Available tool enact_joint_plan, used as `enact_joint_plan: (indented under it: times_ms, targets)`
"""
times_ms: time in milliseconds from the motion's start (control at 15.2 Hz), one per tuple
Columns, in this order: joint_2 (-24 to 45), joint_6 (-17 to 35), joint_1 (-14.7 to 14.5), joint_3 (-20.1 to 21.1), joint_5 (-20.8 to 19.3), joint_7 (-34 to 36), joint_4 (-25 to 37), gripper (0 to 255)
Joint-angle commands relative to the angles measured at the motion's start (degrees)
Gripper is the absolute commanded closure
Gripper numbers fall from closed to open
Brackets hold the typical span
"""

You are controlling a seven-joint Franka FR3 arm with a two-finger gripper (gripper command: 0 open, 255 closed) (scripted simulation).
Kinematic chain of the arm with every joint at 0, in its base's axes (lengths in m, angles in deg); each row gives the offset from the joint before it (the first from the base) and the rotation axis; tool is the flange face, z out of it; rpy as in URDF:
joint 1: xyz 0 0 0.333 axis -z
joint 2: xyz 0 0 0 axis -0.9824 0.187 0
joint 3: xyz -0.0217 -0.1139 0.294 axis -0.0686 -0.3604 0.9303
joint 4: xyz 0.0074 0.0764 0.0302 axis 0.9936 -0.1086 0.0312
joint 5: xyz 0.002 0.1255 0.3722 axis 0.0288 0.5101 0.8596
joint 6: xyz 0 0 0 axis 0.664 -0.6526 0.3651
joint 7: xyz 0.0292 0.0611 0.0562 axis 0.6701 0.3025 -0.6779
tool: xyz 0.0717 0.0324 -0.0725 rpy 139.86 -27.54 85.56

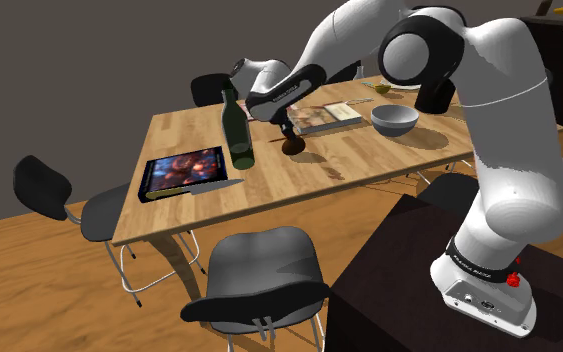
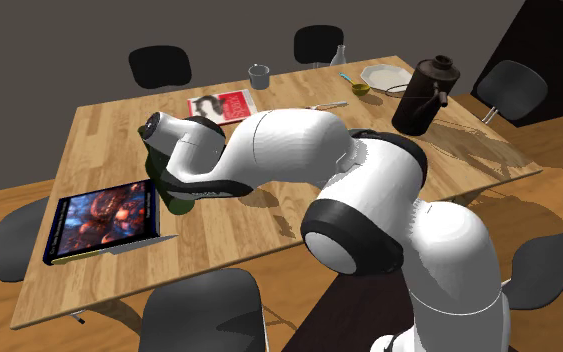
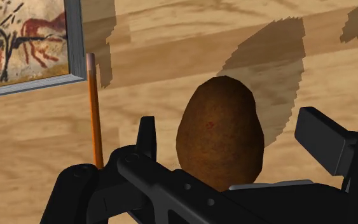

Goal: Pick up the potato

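A brown potato (image 3: 220, 133) sits on the wooden table (image 1: 269, 190) near a dark bottle (image 1: 236, 135), between released fingers (image 3: 323, 143) not touching it; best to close evenly across its middle before lifting.

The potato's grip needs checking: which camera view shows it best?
The wrist view: the potato is large, between the open fingers, which do not touch it. The shoulder view shows it small, near the green bottle. In the second exterior view the arm blocks that spot.
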Motion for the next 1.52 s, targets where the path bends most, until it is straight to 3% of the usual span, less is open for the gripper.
enact_joint_plan:
  times_ms: [0,462,528,1122,1452]
  targets:
    - [1.66,0.85,-0.12,-0.07,-0.64,0.00,0.40,0]
    - [3.67,3.54,-0.02,-0.18,-1.07,1.54,-0.66,0]
    - [3.80,3.26,-0.06,-0.16,-1.00,1.42,-0.22,255]
    - [3.67,3.54,-0.02,-0.18,-1.07,1.54,-0.65,255]
    - [1.86,1.14,-0.11,-0.07,-0.68,0.16,0.27,255]
